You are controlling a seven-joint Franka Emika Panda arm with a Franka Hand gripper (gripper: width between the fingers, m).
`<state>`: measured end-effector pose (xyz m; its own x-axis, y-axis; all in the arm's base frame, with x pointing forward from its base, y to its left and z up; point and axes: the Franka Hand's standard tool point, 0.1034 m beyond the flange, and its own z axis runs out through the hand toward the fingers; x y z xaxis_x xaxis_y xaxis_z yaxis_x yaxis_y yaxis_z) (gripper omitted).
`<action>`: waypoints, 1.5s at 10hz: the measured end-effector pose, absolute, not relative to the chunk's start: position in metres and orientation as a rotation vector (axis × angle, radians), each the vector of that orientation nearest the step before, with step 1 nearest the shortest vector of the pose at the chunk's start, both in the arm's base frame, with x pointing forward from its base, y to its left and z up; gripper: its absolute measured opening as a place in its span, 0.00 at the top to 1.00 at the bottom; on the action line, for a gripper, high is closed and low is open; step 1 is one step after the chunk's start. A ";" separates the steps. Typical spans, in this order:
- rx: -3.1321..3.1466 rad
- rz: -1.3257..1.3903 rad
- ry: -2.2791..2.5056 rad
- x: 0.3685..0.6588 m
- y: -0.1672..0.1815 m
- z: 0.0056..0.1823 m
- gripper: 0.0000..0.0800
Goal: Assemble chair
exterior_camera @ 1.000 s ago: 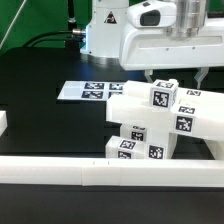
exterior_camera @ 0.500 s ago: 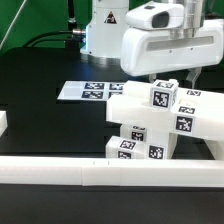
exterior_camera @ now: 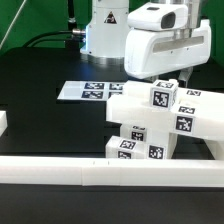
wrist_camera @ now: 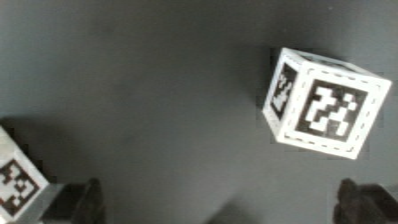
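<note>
Marker board (exterior_camera: pixel 87 90) flat at exterior view's left; chair (exterior_camera: pixel 150 125) stacked right of it, against border rail (exterior_camera: pixel 110 172). Gripper (wrist_camera: pixel 214 205) poised above bare table behind stack, fingers spread wide, nothing between. Risk: descent off-centre, fingertip clipping tagged block (wrist_camera: pixel 329 103), toppling stack. Fingertips hidden in exterior view; wrist view blurred, block edges cropped.

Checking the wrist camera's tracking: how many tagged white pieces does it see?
2. One block shows whole on the dark table; another piece is cut off at the frame edge. Others may lie out of frame.
</note>
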<state>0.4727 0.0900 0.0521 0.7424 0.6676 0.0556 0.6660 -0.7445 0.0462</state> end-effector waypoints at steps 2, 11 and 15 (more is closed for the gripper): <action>2.928 0.111 1.079 0.470 0.097 0.048 0.19; 2.921 0.091 1.079 0.453 0.107 0.040 0.19; 2.929 0.081 1.046 0.442 0.097 0.034 0.19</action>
